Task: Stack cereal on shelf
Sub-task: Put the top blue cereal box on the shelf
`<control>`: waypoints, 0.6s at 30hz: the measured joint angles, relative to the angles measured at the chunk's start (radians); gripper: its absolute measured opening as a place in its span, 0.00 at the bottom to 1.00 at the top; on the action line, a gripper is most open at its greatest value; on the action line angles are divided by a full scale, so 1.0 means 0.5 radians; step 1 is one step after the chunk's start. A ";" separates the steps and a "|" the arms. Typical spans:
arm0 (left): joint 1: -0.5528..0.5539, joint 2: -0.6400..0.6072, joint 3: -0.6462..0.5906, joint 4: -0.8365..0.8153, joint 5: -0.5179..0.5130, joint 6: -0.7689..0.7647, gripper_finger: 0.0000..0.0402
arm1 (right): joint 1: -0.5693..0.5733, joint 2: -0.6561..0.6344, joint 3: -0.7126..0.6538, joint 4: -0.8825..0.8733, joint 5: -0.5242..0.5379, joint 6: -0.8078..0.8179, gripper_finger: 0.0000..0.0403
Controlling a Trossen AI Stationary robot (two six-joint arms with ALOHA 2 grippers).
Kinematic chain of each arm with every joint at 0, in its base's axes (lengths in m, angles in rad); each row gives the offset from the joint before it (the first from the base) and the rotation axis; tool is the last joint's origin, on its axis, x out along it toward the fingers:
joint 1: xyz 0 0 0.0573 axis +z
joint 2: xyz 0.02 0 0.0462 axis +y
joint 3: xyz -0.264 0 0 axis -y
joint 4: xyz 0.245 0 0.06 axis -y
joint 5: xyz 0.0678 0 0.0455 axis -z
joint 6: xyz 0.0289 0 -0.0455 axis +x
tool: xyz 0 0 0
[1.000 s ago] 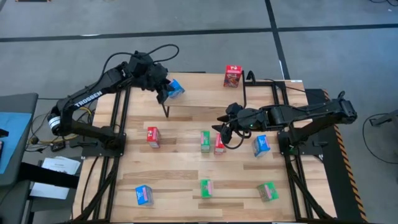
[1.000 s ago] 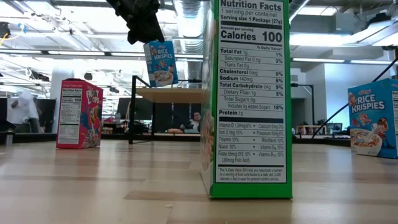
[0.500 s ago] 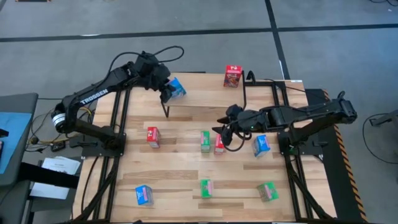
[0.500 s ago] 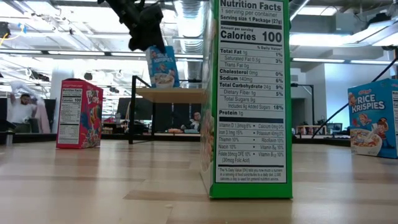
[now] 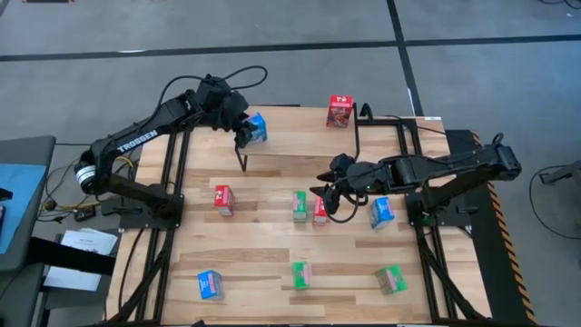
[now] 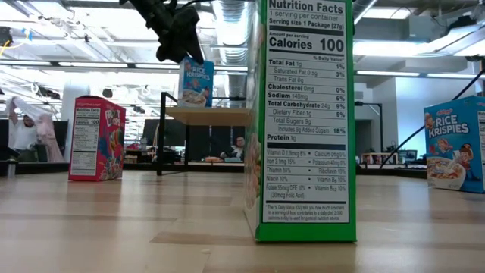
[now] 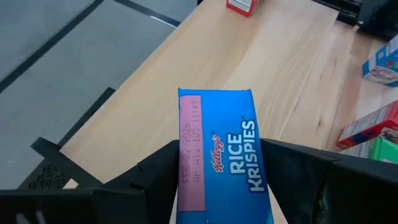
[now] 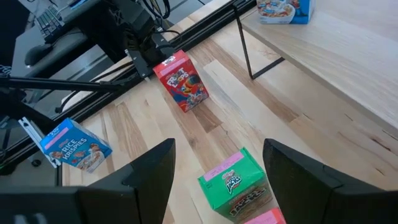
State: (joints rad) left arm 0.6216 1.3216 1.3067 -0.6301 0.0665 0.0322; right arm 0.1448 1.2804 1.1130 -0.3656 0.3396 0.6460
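Your left tool (image 5: 245,133) stands loosened around the blue cardboard cereal box (image 6: 196,83), upright on the far-left end of the light wooden shelf (image 6: 208,115) (placement step); withdraw next. Right tool (image 5: 325,193), open, hovers over the red box (image 5: 320,212).

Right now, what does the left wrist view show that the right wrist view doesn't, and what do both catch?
Only the left wrist view shows the top of the blue box between the left end effector's fingers, and the red box at the shelf's far end. Only the right wrist view shows a red box near the left arm's base and a tilted blue box. Both show the shelf, the blue box on it and the green box between the open right end effector's fingers.
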 joint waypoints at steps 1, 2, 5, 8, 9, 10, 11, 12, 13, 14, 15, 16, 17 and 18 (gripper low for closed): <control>0.000 -0.002 0.000 0.005 0.000 0.000 0.51 | 0.000 0.000 0.000 0.001 -0.001 0.000 0.66; 0.000 -0.007 0.000 0.015 0.001 0.000 0.51 | 0.000 0.000 0.000 0.001 0.000 0.000 0.66; 0.000 -0.030 0.002 0.048 0.001 0.009 0.51 | 0.000 0.000 0.000 0.001 0.000 0.000 0.66; 0.000 -0.047 0.002 0.057 -0.002 0.019 0.51 | 0.000 0.000 0.000 0.000 0.000 0.000 0.66; 0.000 -0.054 0.002 0.072 -0.005 0.018 0.51 | 0.000 0.000 0.000 0.000 0.000 0.000 0.66; 0.000 -0.063 0.002 0.093 -0.003 0.018 0.51 | 0.000 0.000 0.000 0.000 0.000 0.000 0.66; 0.000 -0.074 0.003 0.097 0.001 0.018 0.51 | 0.000 0.000 0.000 -0.001 0.000 0.000 0.66; 0.000 -0.084 0.007 0.088 0.000 0.018 0.51 | 0.000 0.000 0.000 -0.001 0.000 0.000 0.66; 0.000 -0.092 0.019 0.080 0.000 0.018 0.51 | 0.000 0.000 0.000 0.000 0.001 0.000 0.66; -0.001 -0.100 0.033 0.083 -0.001 0.016 0.51 | 0.000 0.000 0.000 -0.001 0.001 0.000 0.66; -0.002 -0.111 0.048 0.085 -0.001 0.005 0.51 | 0.000 0.000 0.000 -0.001 0.001 0.000 0.66; -0.002 -0.120 0.069 0.080 -0.001 -0.014 0.51 | 0.000 0.000 0.000 0.000 0.001 0.000 0.66; -0.002 -0.131 0.094 0.086 -0.001 -0.038 0.51 | 0.000 0.000 0.000 -0.001 0.001 0.000 0.66; -0.003 -0.142 0.114 0.089 0.000 -0.057 0.51 | 0.000 0.000 0.000 -0.001 0.001 0.000 0.66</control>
State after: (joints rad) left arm 0.6201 1.2505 1.3639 -0.5854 0.0665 0.0039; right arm 0.1448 1.2804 1.1130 -0.3660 0.3401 0.6460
